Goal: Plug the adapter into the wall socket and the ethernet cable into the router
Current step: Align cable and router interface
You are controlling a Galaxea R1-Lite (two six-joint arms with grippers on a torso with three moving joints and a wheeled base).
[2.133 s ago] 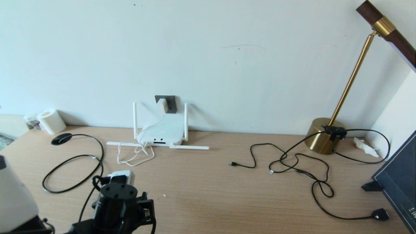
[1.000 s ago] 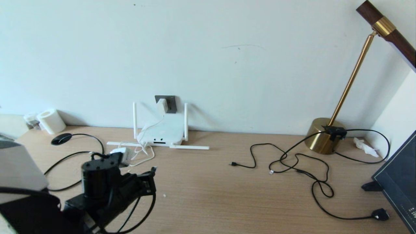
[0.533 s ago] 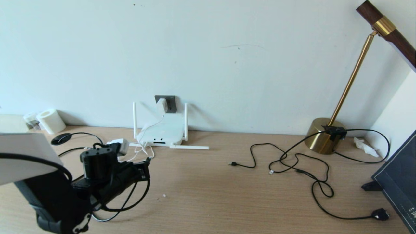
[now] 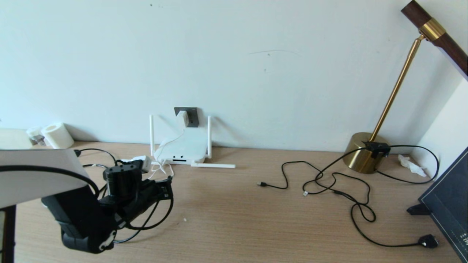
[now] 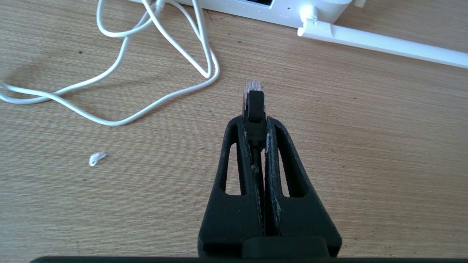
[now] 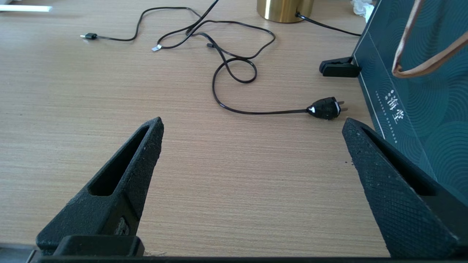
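Looking down from the head camera, I see my left gripper [image 4: 146,162] low over the desk [image 4: 234,204], just short of the router [image 4: 182,149], which lies flat against the wall ahead of the tool with two antennas up and two laid flat. Straight beyond the router, the adapter [image 4: 181,118] sits in the wall socket [image 4: 191,116], its thin white cord [image 4: 161,170] dropping past the router and looping on the desk just ahead of the gripper. Far off to the tool's right stand a brass lamp [image 4: 363,153] and a tangle of thin black cords [image 4: 340,182]. From the left wrist camera, my left gripper [image 5: 255,120] is clamped tight on the ethernet cable [image 5: 254,106]; its clear-tipped plug pokes out past the fingertips and points at the router [image 5: 278,11], whose port edge lies a little way ahead, apart from the plug. The white cord [image 5: 164,62] loops on the desk off to one side of the fingers, and a flat antenna [image 5: 384,47] lies to the other. From the right wrist camera, my right gripper [image 6: 252,128] hangs over bare desk [image 6: 109,91] with its jaws spread wide and nothing between them; a black two-pin plug [image 6: 325,108] lies ahead of it, beside a dark blue gift bag [image 6: 413,84].
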